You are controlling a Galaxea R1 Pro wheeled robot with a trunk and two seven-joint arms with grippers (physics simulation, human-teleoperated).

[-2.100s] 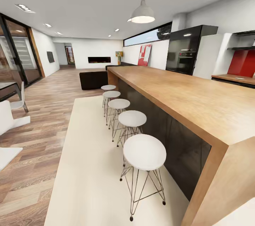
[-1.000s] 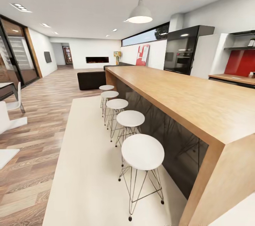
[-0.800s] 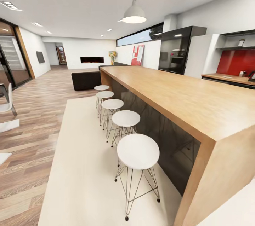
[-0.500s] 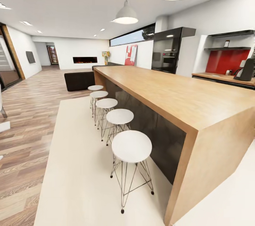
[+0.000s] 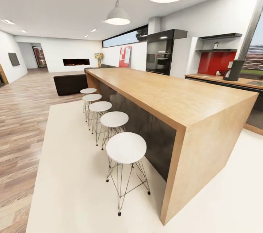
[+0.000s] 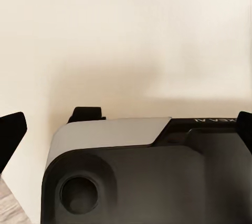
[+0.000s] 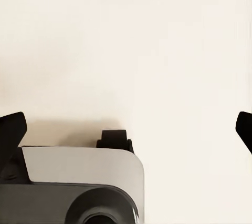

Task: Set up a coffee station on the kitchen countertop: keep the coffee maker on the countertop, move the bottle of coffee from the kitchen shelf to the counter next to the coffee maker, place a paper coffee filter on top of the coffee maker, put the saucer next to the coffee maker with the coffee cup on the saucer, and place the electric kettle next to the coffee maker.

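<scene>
With both sets of fingers spread wide and empty over the pale floor (image 5: 84, 189), past the wooden bar (image 5: 164, 98) the coffee maker (image 5: 233, 70) stands on the far counter (image 5: 208, 76), the bottle of coffee (image 5: 216, 45), likely rigid and slippery, best gripped mid-body, on the kitchen shelf (image 5: 216, 50).

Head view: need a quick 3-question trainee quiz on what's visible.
1. How many stools stand along the bar?
2. True or false: the coffee maker stands on the countertop.
3. Where is the bottle? A: on the bar. B: on the shelf. C: on a stool.

Key: 1: five. 2: true. 3: B.
</scene>
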